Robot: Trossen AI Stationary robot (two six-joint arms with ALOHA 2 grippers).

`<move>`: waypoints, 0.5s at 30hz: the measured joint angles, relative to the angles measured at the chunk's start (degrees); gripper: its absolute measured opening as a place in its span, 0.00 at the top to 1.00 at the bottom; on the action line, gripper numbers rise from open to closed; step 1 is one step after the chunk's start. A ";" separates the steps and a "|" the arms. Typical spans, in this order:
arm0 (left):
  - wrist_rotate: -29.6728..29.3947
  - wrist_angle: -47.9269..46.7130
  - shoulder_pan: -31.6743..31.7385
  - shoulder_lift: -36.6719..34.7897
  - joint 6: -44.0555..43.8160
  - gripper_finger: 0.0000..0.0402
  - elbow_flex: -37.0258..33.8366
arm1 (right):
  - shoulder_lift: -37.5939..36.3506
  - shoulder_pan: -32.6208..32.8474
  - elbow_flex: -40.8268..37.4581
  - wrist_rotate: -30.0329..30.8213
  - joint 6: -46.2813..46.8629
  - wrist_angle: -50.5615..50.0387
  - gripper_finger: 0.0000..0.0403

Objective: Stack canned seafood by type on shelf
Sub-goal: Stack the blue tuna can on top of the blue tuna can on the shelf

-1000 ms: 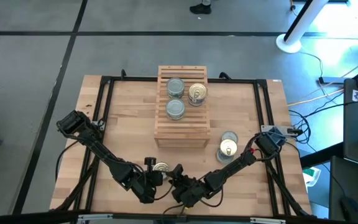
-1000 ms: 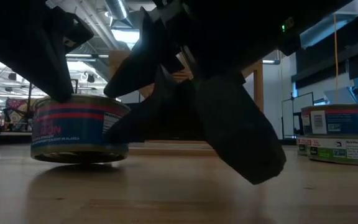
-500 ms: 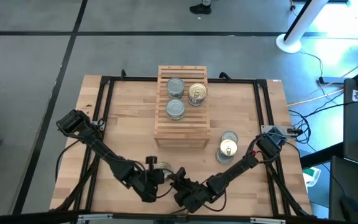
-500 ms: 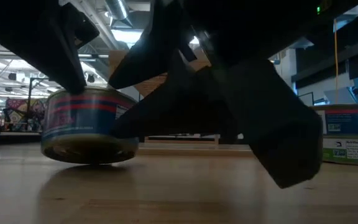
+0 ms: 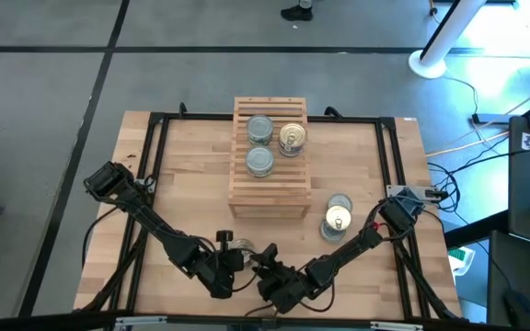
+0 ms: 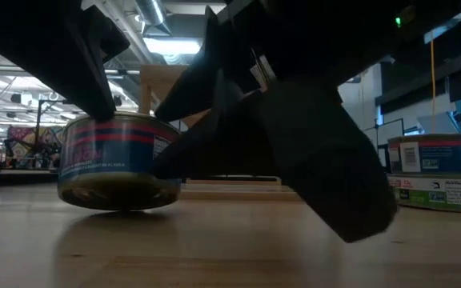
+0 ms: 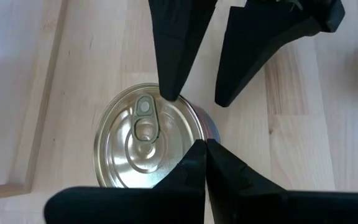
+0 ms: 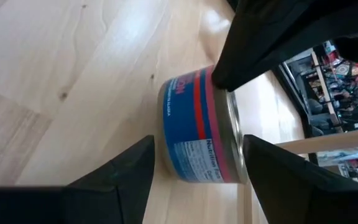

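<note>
Three tins sit on the shelf (image 5: 270, 188), three wait at four o'clock, and my left gripper (image 7: 179, 127) pinches the gold-topped, blue-labelled can (image 7: 145, 140) at six; my right gripper (image 8: 194, 168) is spread.

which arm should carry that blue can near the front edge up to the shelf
Left. The left pincer already has its fingers closed on the blue can, which sits tilted with one edge off the tabletop. The right pincer is open, close beside the can but not gripping it. The shelf lies just beyond.

Both arms (image 5: 150, 221) are matte black, slim and jointed, with loose black cables and tapering wedge-shaped fingers (image 7: 176, 43).
</note>
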 joint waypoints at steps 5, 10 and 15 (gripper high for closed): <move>0.00 0.00 -0.02 0.00 0.00 1.00 0.00 | 0.00 0.42 0.00 -0.18 -0.15 0.15 0.40; 0.04 0.00 -0.02 0.00 0.00 1.00 0.00 | 0.00 -0.04 0.00 -1.25 -0.22 0.26 0.40; 0.02 0.00 -0.02 0.00 0.00 1.00 0.00 | 0.00 -0.27 0.00 -1.41 -0.40 0.26 0.40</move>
